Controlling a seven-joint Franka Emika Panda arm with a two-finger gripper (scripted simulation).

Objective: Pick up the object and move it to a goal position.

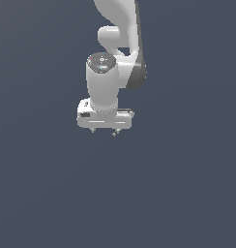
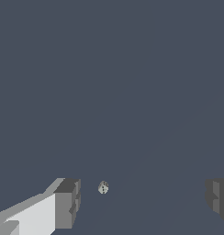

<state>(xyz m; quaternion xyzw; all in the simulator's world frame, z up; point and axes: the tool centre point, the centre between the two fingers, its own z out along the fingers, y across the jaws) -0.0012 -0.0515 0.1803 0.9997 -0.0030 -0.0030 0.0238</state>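
The object [image 2: 103,187] is a very small, pale, speckled roundish thing lying on the dark grey floor. In the wrist view it sits between my two fingers, closer to the light grey finger [image 2: 67,203] than to the other finger [image 2: 218,197]. My gripper [image 2: 143,199] is open, its jaws wide apart with nothing held. In the exterior view the white arm hangs straight down, and the gripper [image 1: 104,131] shows only as two short fingertips under the hand. The object is too small there to tell apart from the fingertips. No goal marker shows in either view.
A plain dark grey floor [image 1: 178,193] fills both views. The arm's upper links [image 1: 121,29] rise behind the hand.
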